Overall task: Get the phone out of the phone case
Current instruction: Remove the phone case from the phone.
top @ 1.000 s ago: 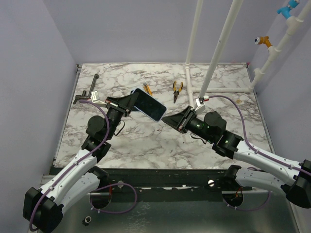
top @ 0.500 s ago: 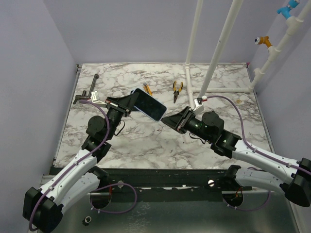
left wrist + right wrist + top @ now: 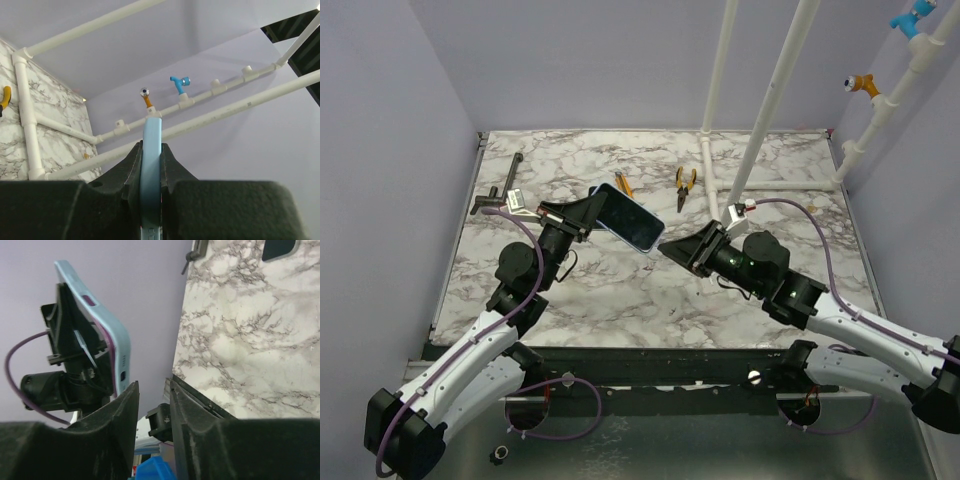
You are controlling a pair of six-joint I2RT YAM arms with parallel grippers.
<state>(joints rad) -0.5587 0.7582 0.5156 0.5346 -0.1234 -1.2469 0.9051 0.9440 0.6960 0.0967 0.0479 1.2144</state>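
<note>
My left gripper [image 3: 588,213] is shut on the phone in its light blue case [image 3: 628,217] and holds it above the table, tilted, dark screen up. In the left wrist view the case edge [image 3: 151,165] stands clamped between my two fingers. My right gripper [image 3: 670,248] is open and empty, just right of and below the phone's free corner, not touching it. In the right wrist view the blue case [image 3: 107,335] shows side-on at upper left with the left gripper behind it, beyond my open fingers [image 3: 120,415].
Yellow-handled pliers [image 3: 685,184] and an orange-handled tool [image 3: 623,183] lie on the marble table [image 3: 620,290] behind the phone. A dark metal tool [image 3: 495,192] lies at the far left. White pipes [image 3: 720,150] rise at the back right.
My right gripper has stayed nearly in place by the phone's lower right corner. The left gripper and phone have stayed in place.
</note>
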